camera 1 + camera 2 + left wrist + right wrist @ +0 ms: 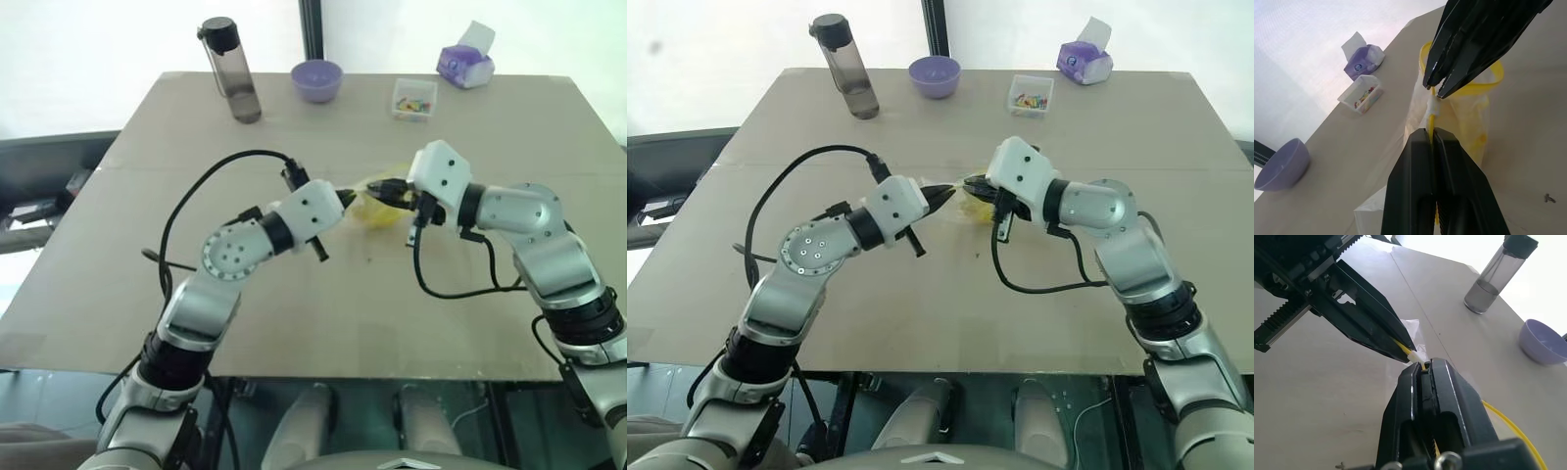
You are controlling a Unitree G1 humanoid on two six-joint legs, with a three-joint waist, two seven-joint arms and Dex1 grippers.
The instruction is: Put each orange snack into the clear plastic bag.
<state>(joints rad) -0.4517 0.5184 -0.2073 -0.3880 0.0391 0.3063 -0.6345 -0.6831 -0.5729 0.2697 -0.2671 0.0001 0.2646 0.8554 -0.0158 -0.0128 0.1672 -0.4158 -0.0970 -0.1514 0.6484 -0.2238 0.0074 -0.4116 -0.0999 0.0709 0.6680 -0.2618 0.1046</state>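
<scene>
1. Over the middle of the table (147, 294), both arms meet at the clear plastic bag (1469, 115), which hangs between them just above the surface.
2. The left gripper (1432, 134) is clamped on the bag's yellow strip (1431, 120); the right gripper (1436, 88) is pinched onto the same strip right next to it, tips nearly touching.
3. Something yellowish shows through the film, but I cannot tell whether an orange snack is inside.
4. To my eye the bag is very light, thin and crinkly; it sags and folds wherever it is not held, and the film looks slippery.
5. The stiffer yellow strip seems the only sound place to hold it; to open or seal the mouth, each gripper would want its own part of that edge.
6. Far back stand a water bottle (231, 70), a purple bowl (316, 80), a small clear box (413, 99) and a tissue pack (465, 64).
</scene>
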